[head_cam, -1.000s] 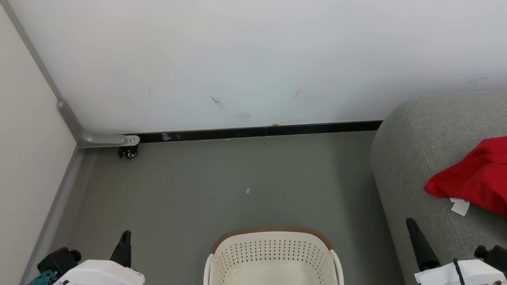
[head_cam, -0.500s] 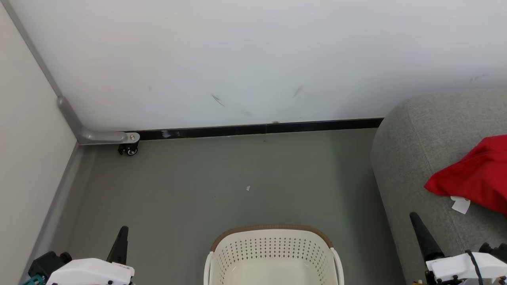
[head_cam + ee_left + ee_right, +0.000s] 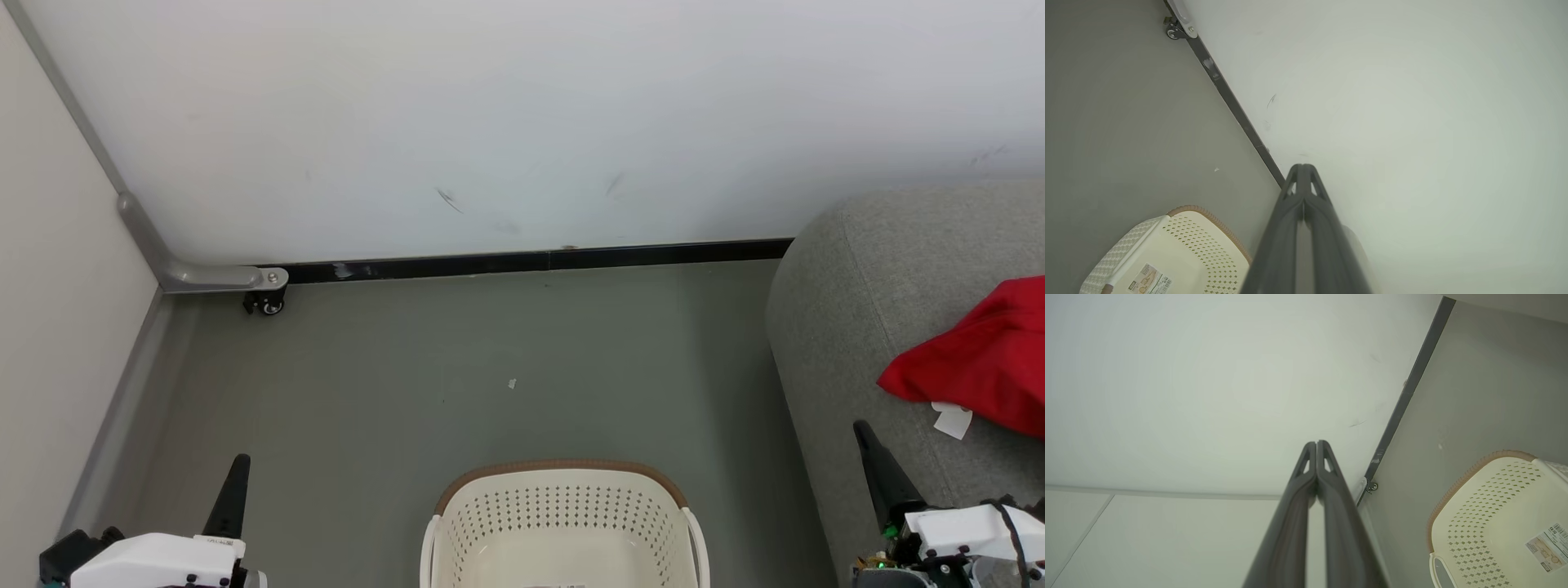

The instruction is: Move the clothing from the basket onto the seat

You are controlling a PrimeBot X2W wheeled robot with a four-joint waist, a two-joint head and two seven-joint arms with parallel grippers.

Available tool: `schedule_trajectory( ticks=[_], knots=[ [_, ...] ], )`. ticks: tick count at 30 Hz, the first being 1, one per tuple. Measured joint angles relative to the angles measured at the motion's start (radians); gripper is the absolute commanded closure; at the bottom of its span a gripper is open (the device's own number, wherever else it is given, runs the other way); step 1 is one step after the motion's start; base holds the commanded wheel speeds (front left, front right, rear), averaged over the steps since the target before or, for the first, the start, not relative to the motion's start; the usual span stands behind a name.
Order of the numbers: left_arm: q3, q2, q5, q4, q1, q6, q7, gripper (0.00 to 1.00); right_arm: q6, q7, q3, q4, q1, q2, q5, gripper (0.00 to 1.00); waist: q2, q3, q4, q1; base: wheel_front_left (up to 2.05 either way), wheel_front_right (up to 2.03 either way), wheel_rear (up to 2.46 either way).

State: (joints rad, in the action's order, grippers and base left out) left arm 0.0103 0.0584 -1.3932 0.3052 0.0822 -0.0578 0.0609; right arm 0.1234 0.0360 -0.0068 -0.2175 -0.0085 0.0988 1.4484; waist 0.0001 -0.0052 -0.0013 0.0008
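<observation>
- Red garment (image 3: 980, 367): lies bunched on the sofa (image 3: 857, 327) seat, close to its rounded end on the basket side. A white tag (image 3: 951, 418) sticks out at the garment's lower edge. Lettering: cannot tell.
- Basket (image 3: 563, 469): stands on the floor (image 3: 490, 351), just beside that sofa end. Its inner bottom shows bare plastic with a sticker (image 3: 1545, 545).
- Left gripper (image 3: 239, 467): fingers pressed together, holding nothing, above the floor left of the basket.
- Right gripper (image 3: 865, 441): fingers likewise closed and empty, over the sofa's front edge, near the garment but apart from it.
- Handling (judgement): cloth is light, limp and not fragile, and it will drape and trail. Pinch a raised fold in the bunched middle, not the tag.
</observation>
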Motion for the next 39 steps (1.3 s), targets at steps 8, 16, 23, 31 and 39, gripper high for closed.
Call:
schedule_trajectory(
  ticks=[8,16,23,31,39],
  knots=[
    [0.038,-0.016,-0.099,-0.008,0.000,-0.033,0.027,1.00,0.000,-0.022,-0.003,-0.016,-0.021,0.009,0.125,1.00,0.0000,0.004,0.001,-0.0001,0.00,0.00,0.00],
    [0.074,-0.024,-0.199,-0.014,0.000,-0.064,0.053,1.00,0.000,-0.045,-0.005,-0.031,-0.038,0.016,0.245,1.00,0.0000,0.008,0.002,-0.0002,0.00,0.00,0.00],
    [0.076,-0.025,-0.202,-0.016,0.000,-0.065,0.053,1.00,0.000,-0.045,-0.007,-0.034,-0.045,0.017,0.257,1.00,0.0000,0.008,0.002,-0.0002,0.00,0.00,0.00],
    [0.076,-0.025,-0.202,-0.016,0.000,-0.065,0.053,1.00,0.000,-0.045,-0.008,-0.037,-0.045,0.017,0.257,1.00,0.0000,0.008,0.002,-0.0003,0.00,0.00,0.00],
    [0.076,-0.025,-0.202,-0.016,0.000,-0.065,0.053,1.00,0.000,-0.045,-0.009,-0.039,-0.045,0.017,0.257,1.00,0.0000,0.008,0.001,-0.0004,0.00,0.00,0.00]
  ],
)
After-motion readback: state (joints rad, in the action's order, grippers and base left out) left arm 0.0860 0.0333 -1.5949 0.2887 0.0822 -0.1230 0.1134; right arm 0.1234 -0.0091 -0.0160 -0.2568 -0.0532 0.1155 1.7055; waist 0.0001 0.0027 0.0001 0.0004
